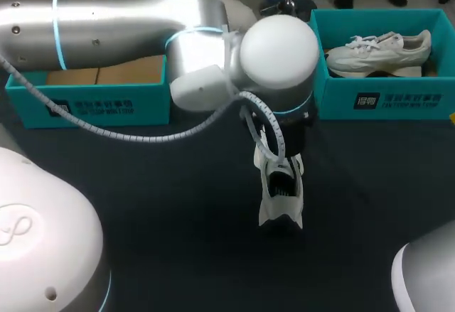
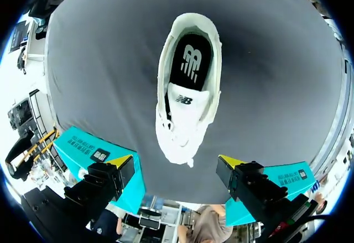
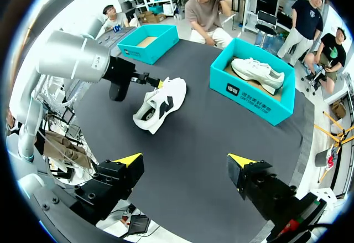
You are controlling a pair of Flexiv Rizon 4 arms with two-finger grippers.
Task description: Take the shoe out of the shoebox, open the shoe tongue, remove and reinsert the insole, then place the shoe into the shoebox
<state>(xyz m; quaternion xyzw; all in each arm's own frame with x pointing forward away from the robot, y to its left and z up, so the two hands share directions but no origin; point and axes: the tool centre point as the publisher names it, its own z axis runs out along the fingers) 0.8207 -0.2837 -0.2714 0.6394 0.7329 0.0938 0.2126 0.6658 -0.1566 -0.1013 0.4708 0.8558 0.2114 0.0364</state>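
Sitting mid table (image 1: 163, 205), shoe (image 1: 279, 195) clear of edges; left claw (image 2: 177, 161) released over it, right claw (image 3: 185, 159) released.

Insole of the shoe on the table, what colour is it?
Black insole with white logo; best in left wrist view.

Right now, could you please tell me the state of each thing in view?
Table shoe: out of box, insole inside.
Left claw: open, above that shoe.
Right claw: open, empty.
Boxed shoe: lying in right shoebox.
Left shoebox: lidless, empty.
Right shoebox: lidless, holding one shoe.
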